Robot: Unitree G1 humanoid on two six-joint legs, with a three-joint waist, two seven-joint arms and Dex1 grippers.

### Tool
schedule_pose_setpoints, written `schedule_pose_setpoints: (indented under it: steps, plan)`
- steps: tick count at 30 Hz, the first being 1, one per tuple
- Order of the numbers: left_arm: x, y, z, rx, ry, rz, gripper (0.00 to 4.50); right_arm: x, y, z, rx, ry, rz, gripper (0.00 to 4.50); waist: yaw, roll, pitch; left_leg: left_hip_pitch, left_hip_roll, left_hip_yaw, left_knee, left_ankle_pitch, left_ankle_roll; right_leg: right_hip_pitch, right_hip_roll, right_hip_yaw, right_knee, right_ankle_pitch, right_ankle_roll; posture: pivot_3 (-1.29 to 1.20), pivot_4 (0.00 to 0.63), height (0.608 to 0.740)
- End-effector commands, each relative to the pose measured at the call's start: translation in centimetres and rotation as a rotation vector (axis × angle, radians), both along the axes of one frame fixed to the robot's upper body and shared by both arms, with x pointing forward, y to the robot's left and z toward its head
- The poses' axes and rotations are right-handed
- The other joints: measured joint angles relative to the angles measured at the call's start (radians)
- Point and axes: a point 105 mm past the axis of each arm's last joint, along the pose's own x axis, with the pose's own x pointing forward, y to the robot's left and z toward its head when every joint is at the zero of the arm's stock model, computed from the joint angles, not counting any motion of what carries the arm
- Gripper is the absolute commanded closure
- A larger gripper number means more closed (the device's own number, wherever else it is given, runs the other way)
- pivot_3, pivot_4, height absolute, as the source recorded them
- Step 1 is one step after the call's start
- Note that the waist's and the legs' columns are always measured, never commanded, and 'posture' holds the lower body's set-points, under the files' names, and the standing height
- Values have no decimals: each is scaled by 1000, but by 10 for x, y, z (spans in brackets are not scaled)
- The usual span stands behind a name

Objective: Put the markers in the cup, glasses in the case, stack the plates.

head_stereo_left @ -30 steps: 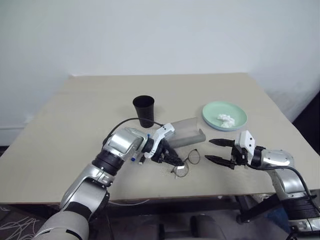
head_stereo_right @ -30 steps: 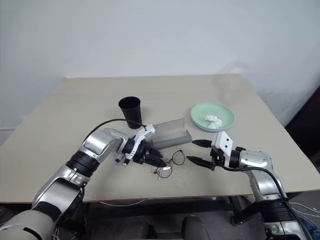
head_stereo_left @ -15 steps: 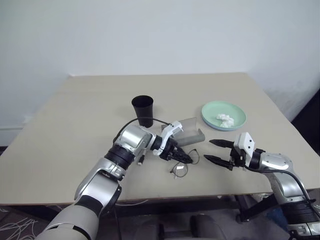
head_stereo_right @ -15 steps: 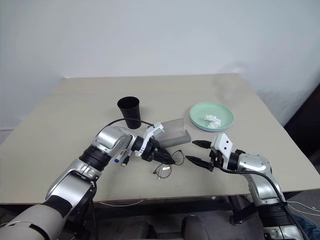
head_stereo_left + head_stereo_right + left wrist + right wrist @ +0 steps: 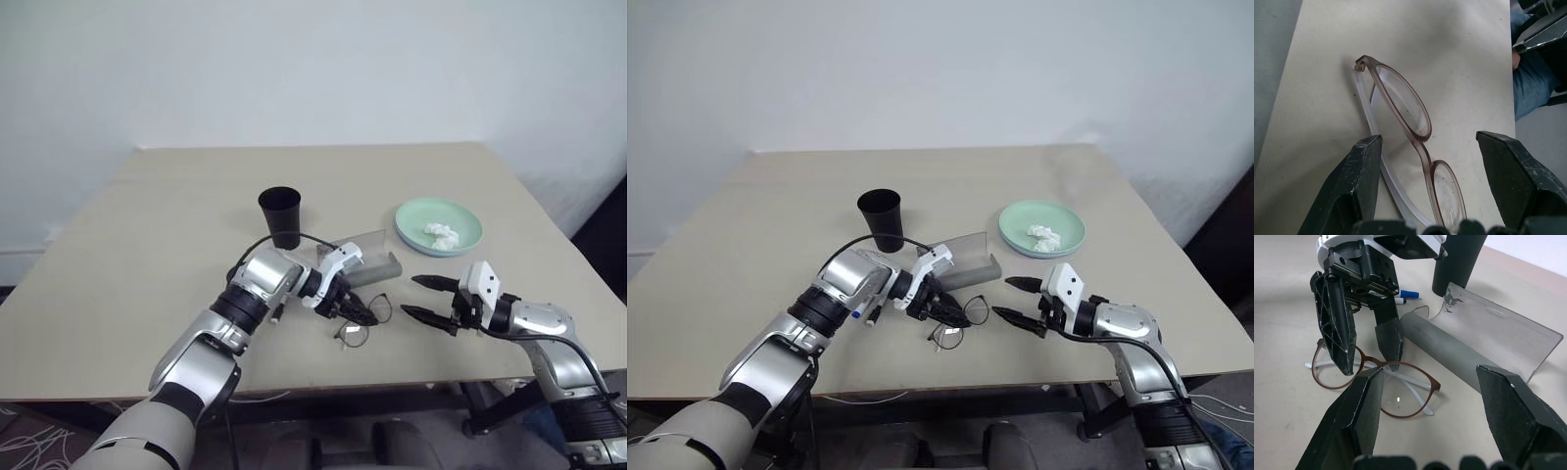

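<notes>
Glasses [image 5: 1378, 382] flat on table [image 5: 147, 225], framed by wide-spread left gripper [image 5: 1367, 347]. Two markers [image 5: 1406, 295] caught from right wrist, beside case [image 5: 1464, 347]. One cup [image 5: 281, 216] at twelve o'clock. Right gripper [image 5: 419, 298] at three o'clock, spread, empty.

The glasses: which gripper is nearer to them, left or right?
Left. The left gripper is open directly over the glasses, fingers astride the frame. The right gripper is open, apart from them, to their right.
</notes>
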Motion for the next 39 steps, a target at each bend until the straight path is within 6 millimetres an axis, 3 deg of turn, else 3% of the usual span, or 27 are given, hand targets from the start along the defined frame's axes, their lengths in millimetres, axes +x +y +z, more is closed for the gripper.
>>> schedule_pose_setpoints:
  steps: [1, 7, 18, 21, 31, 34, 38, 39]
  plan:
    - [6, -3, 10, -17, -39, 5, 1824, 3, -1, 15, 8, -62, 2, 1245, 0, 0, 0, 0, 0, 0, 0, 0, 0, 0, 0, 0, 0, 0, 0, 0, 0, 733]
    - [9, -2, 12, -13, -58, 1, 3912, 4, -1, 14, 7, -59, 0, 1245, 0, 0, 0, 0, 0, 0, 0, 0, 0, 0, 0, 0, 0, 0, 0, 0, 0, 733]
    - [20, 0, 37, -80, -114, 21, 3912, 5, -1, 13, 1, -55, -5, 1245, 0, 0, 0, 0, 0, 0, 0, 0, 0, 0, 0, 0, 0, 0, 0, 0, 0, 733]
    - [21, 0, 41, -90, -120, 21, 4475, 6, -1, 13, 0, -56, -7, 1245, 0, 0, 0, 0, 0, 0, 0, 0, 0, 0, 0, 0, 0, 0, 0, 0, 0, 733]
    - [17, 2, 30, -50, -123, 5, 4475, 7, -1, 11, 0, -54, -12, 1245, 0, 0, 0, 0, 0, 0, 0, 0, 0, 0, 0, 0, 0, 0, 0, 0, 0, 733]
    - [13, 2, 27, -36, -121, -22, 3981, 7, -1, 11, 1, -54, -14, 1245, 0, 0, 0, 0, 0, 0, 0, 0, 0, 0, 0, 0, 0, 0, 0, 0, 0, 733]
    - [9, 3, 24, -19, -120, -42, 2627, 8, -1, 10, 1, -52, -17, 1245, 0, 0, 0, 0, 0, 0, 0, 0, 0, 0, 0, 0, 0, 0, 0, 0, 0, 733]
    - [7, 3, 22, -15, -116, -47, 2627, 8, 0, 9, 1, -51, -18, 1245, 0, 0, 0, 0, 0, 0, 0, 0, 0, 0, 0, 0, 0, 0, 0, 0, 0, 733]
